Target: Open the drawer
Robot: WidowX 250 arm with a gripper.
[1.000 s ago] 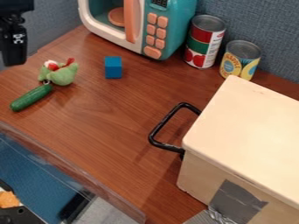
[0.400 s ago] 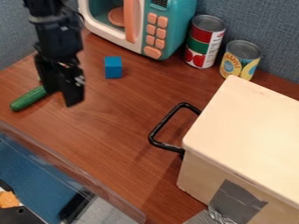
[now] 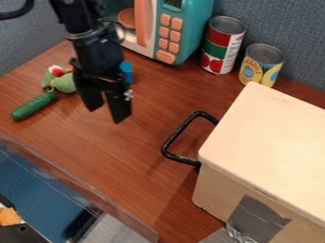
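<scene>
The black gripper (image 3: 107, 115) hangs over the left-centre of the table, its two fingers spread apart with nothing between them. To its right, and apart from it, a black handle (image 3: 170, 143) sticks out from the left side of the drawer box (image 3: 268, 142), a beige box with a pale top at the right. The drawer's front faces the gripper side and is mostly hidden under the top's edge, so how far it stands out I cannot tell.
Left of the gripper lie a green plush toy (image 3: 64, 82) and a cucumber (image 3: 34, 105). A blue block (image 3: 128, 71) is partly behind it. A toy microwave (image 3: 185, 29) and two cans (image 3: 221, 45) stand at the back. A clear ledge (image 3: 82, 197) borders the front.
From the upper left edge the gripper has moved right and somewhat down over the table, past the plush toy. The box and handle have not moved.
</scene>
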